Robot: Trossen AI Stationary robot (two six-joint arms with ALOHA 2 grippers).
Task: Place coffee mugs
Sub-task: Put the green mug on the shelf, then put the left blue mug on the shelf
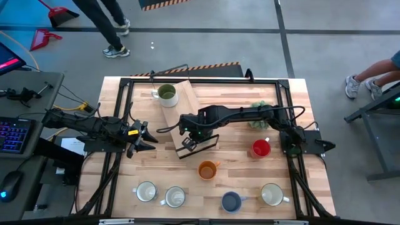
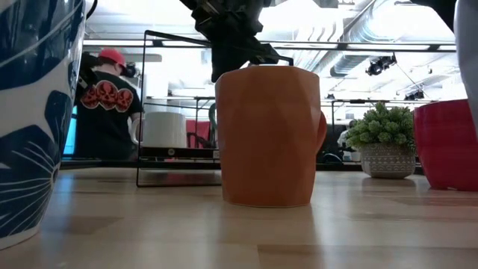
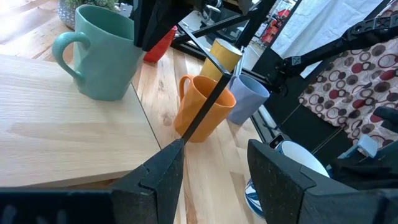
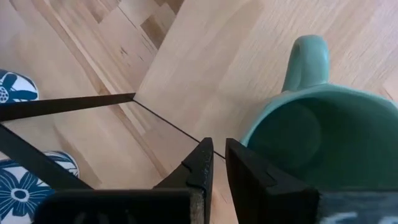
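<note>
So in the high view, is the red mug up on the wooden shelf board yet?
No. The red mug stands on the table at the right, well apart from the shelf board.

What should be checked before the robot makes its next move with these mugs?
1. Teal mug stands upright on the wooden board: ok.
2. Right tool is at the teal mug's rim; whether it has hold of the mug: cannot tell.
3. Left tool is open, holds nothing, and waits at the table's left side: ok.
4. Orange mug and red mug stand upright on the table, apart from the board: ok.
5. Olive mug sits on the board's far end, out of the right arm's way: ok.
6. Person's feet are off to the right, away from the table: ok.
</note>
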